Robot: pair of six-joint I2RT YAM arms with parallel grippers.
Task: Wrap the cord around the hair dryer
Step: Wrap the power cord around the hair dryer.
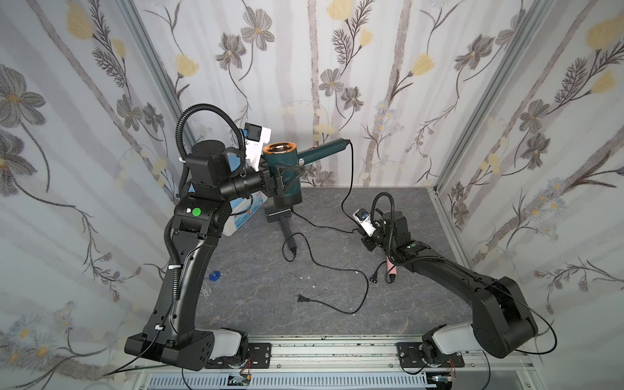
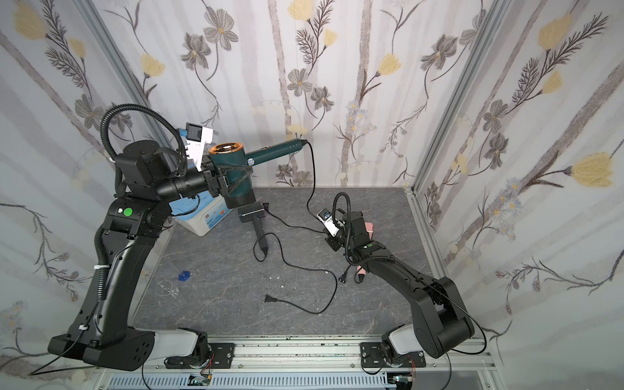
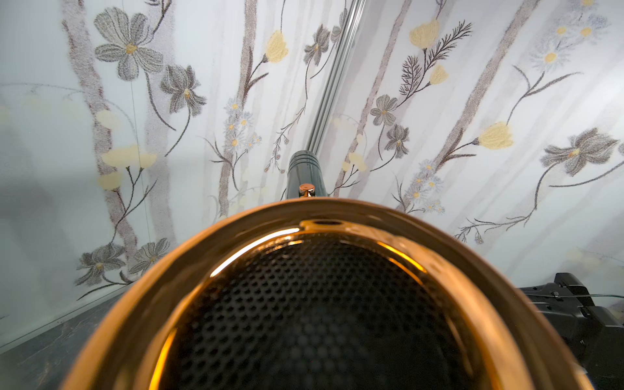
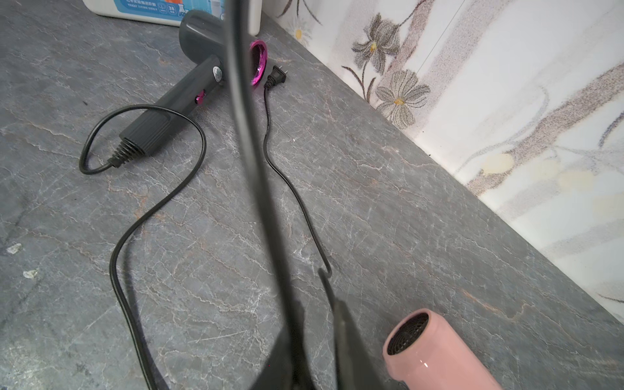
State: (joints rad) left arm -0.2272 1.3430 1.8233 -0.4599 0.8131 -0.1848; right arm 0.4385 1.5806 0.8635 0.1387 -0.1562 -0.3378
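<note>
teal, gold-rimmed hair dryer (image 1: 324, 149) gripped aloft by left claw (image 1: 299, 177), black cord (image 1: 351, 175) pinched in closed right claw (image 1: 358, 232)

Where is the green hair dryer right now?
In both top views the green hair dryer is held off the table by the left gripper, at the back left, above the black hair dryer.

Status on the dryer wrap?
Left gripper clamped on green hair dryer, aloft. Right gripper shut on its cord near the table. No wraps yet. Black dryer's loose cord sprawls below.
</note>
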